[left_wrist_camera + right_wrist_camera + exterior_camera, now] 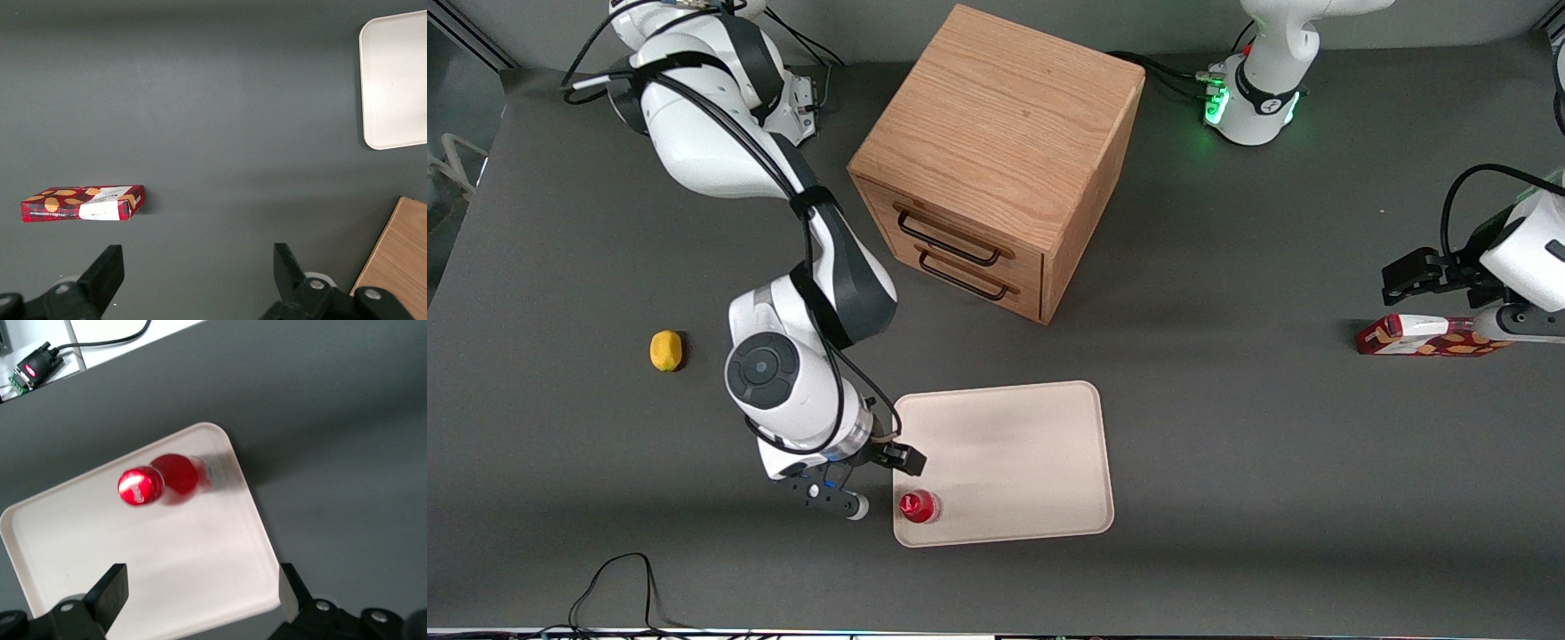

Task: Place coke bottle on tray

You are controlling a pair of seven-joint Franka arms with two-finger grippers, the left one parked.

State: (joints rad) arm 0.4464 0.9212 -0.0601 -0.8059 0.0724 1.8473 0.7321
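A: What takes up the most room on the dark grey table (1227, 427)?

B: The oak-coloured wooden cabinet (996, 160), a cube with two drawers, each with a thin black wire handle. It stands farther from the front camera than everything else on the table.

A: And next in size?

B: The large flat cream-white rectangular tray (1014, 462) with rounded corners and a low raised rim. It lies in front of the drawers, nearer the camera.

A: Where is the right arm's black two-finger gripper (882, 484)?

B: Over the tray's edge at the working arm's end, just beside the bottle. In the right wrist view its fingers (110, 590) stand wide apart with nothing between them; only tray surface shows in the gap.

A: So the bottle is free?

B: Yes. The small slim red coke bottle with a red cap (917, 507) stands upright on the tray, in the corner nearest the camera at the working arm's end, close to the rim. The wrist view looks down on its cap (140, 487).

A: Anything smaller lying about?

B: A flat red-and-white snack carton (1423, 336) lies toward the parked arm's end of the table, and a small yellow lemon (665, 350) sits toward the working arm's end, well apart from the tray.
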